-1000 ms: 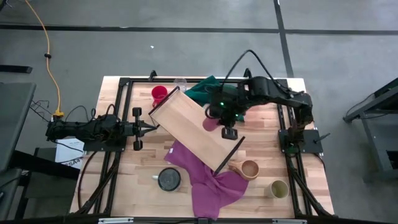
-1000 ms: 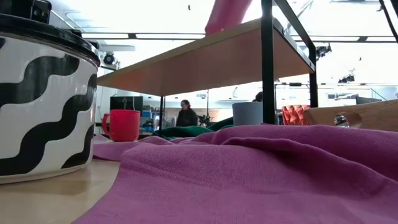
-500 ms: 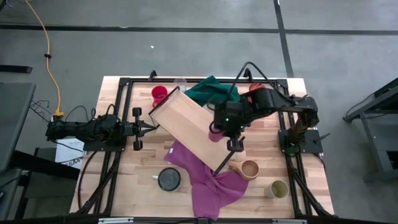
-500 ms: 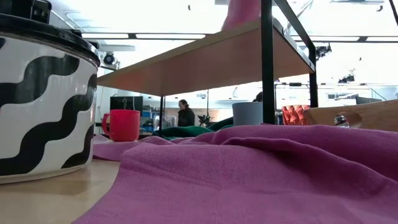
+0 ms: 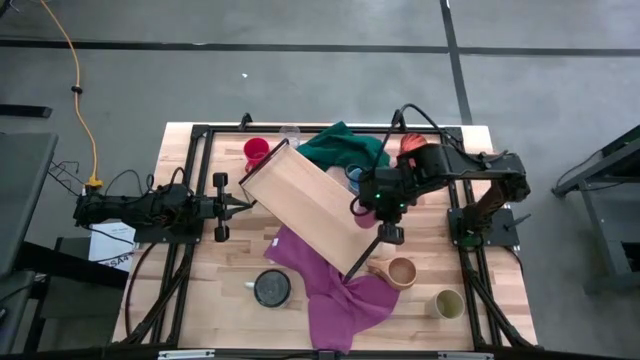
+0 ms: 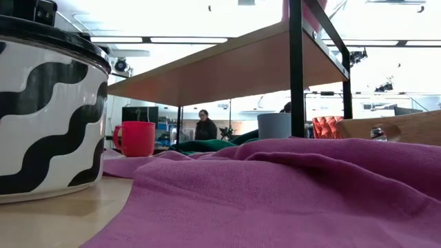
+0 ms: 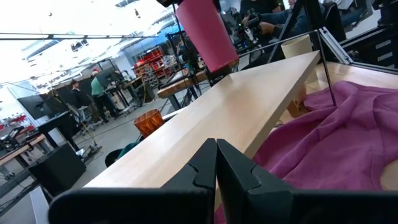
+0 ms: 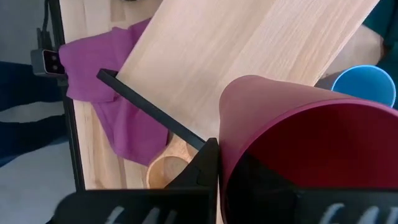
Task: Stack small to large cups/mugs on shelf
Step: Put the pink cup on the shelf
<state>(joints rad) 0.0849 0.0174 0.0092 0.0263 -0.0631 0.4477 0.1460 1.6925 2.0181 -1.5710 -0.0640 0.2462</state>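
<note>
Magenta cup point(image 8: 292, 143) is clamped by the rim in my right end effector point(image 5: 362, 205), held in the air over the far-right edge of the shelf point(image 5: 305, 205), not resting on the board. From the left wrist cam the cup point(image 7: 205, 34) hangs tilted above the shelf top point(image 7: 249, 99).

Shelf sits diagonally mid-table, its near end over the purple cloth point(image 5: 335, 290). Blue cup point(image 5: 354, 178) is just beside the shelf's far side, next to the green cloth point(image 5: 340, 148). Red mug point(image 5: 256, 152) and clear glass point(image 5: 290, 132) are near the shelf's far-left corner. Orange patterned cup point(image 5: 408, 143) is by the right arm, partly hidden. Tan mug point(image 5: 398, 271) and olive-beige cup point(image 5: 446, 302) sit near-right on the table point(image 5: 200, 300), black cup point(image 5: 271, 288) near-left.

Left end effector point(image 5: 243, 205) is at the shelf's left end, fingers point(image 7: 233, 168) pressed together, holding nothing.
</note>
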